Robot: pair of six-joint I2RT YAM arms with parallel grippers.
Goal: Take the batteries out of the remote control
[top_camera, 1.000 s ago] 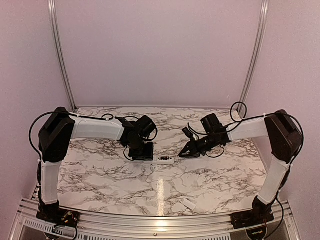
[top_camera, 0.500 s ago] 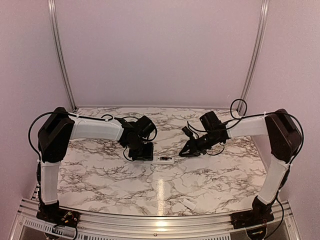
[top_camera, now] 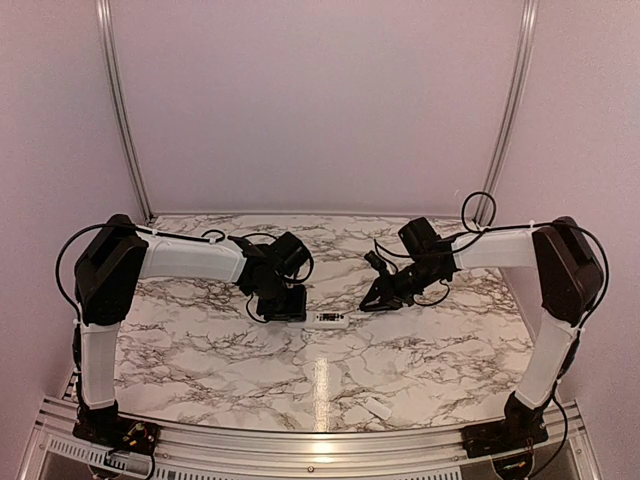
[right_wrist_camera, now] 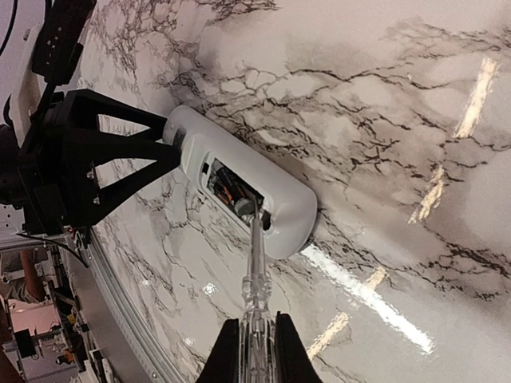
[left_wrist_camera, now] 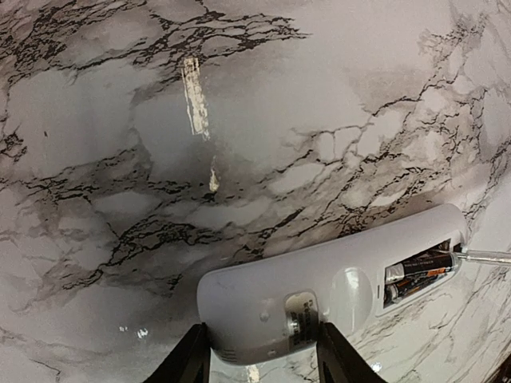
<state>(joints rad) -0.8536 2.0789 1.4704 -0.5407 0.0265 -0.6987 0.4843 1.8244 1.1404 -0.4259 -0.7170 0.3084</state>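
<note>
Two dark slim batteries (left_wrist_camera: 415,275) lie along the long axis of the slim white plastic remote control (left_wrist_camera: 319,271), in its open bay at the end nearest the right hand (right_wrist_camera: 254,335). That hand is closed on a thin silvery tool (right_wrist_camera: 255,255) aimed into the bay. The left hand (left_wrist_camera: 263,339) clamps the opposite end on the marbled tabletop (right_wrist_camera: 383,120).

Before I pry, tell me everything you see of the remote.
The remote is a slim white plastic bar with rounded ends, lying on the marble table, back side up. Its cover is off, showing batteries inside. The left gripper clamps one end; at the other, a thin tool held by the right gripper pokes into the opening.
</note>
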